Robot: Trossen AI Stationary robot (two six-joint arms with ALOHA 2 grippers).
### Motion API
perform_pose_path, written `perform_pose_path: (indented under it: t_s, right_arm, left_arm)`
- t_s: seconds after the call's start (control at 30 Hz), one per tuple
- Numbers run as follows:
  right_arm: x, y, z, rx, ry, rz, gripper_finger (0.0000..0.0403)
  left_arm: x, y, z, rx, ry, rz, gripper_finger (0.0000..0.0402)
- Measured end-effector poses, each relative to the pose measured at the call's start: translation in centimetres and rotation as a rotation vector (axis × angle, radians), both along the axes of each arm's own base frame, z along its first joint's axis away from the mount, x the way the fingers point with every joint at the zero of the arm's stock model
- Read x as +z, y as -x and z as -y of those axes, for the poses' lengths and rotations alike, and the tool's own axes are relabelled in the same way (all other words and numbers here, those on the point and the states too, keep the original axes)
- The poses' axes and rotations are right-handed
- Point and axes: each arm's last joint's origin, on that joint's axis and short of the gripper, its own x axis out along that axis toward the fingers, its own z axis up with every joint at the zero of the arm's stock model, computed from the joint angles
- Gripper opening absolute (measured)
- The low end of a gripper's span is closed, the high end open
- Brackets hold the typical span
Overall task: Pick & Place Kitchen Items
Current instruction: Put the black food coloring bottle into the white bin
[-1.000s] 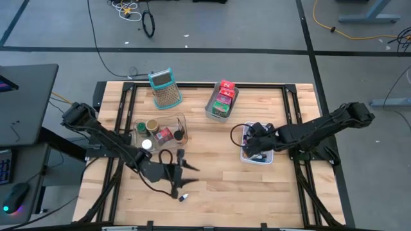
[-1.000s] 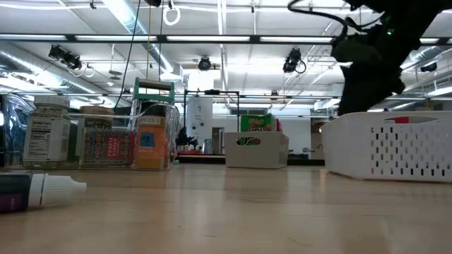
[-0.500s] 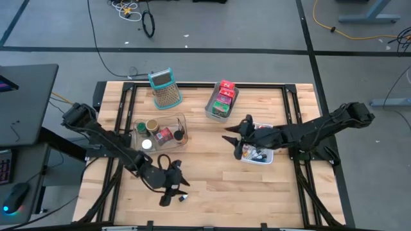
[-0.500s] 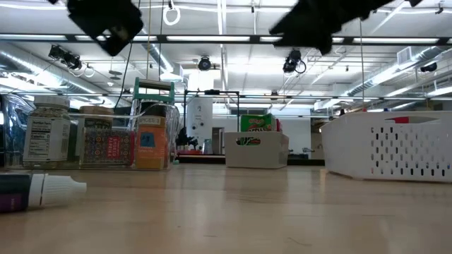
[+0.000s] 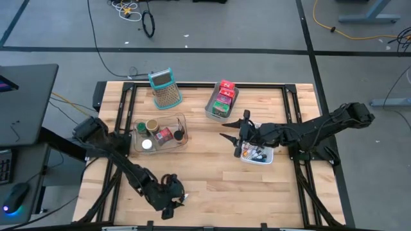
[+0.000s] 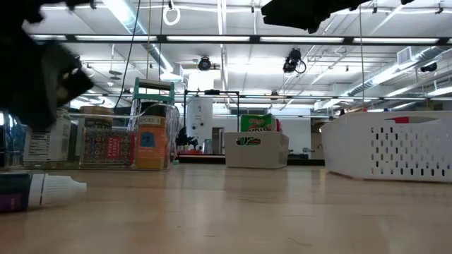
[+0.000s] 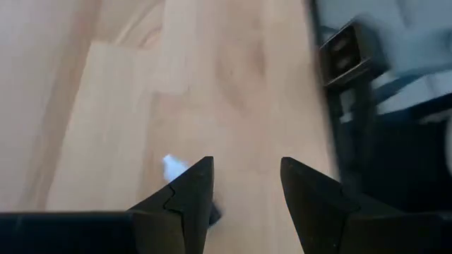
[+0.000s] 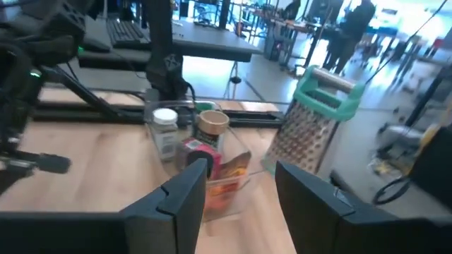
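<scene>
Starting at the left, I have the left gripper (image 5: 168,204) low over the near edge of the table (image 5: 212,167). Its fingers (image 7: 189,190) are parted with nothing between them. The small white-capped tube (image 6: 39,192) lies on its side on the wood right beside them, so I judge this arm is lining up to pick it.

Behind that stands the clear bin (image 5: 182,120), already holding jars (image 5: 152,125) and a red tin (image 5: 163,135), which looks like the place for round containers. The teal-handled grater (image 5: 165,88) stands upright at the far edge, well clear of either arm.

Further right, the grey bin (image 5: 211,106) holds red and green packets (image 5: 224,95), sorted apart from the jars.

The right gripper (image 5: 235,135) hangs above the table at the left edge of the white basket (image 5: 267,158), open and empty. The small bottles (image 5: 257,153) lie in that basket. From its wrist camera I see the clear bin and grater ahead.

Nothing blocks the tube itself; the table's edge close beside it is my main worry.
</scene>
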Motion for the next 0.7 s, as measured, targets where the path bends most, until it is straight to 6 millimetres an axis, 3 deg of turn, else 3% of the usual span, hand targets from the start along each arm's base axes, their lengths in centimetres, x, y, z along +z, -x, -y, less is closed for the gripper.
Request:
perform_pose_path:
  t_s: [0.1,0.4,0.7]
  right_arm:
    - [0.2,-0.1,0.5,-0.005,0.086,-0.004,0.0181]
    - [1.4,-0.5,2.5,-0.068,0.234,0.062,0.0181]
    - [2.0,-0.5,3.9,-0.126,0.236,0.123,0.0181]
  left_arm:
    - [-1.5,0.4,0.0,0.069,-0.075,-0.032,0.0173]
    - [-4.0,0.0,0.4,0.170,-0.041,-0.076,0.0173]
    - [-4.4,0.4,0.2,0.151,-0.075,-0.141,0.0173]
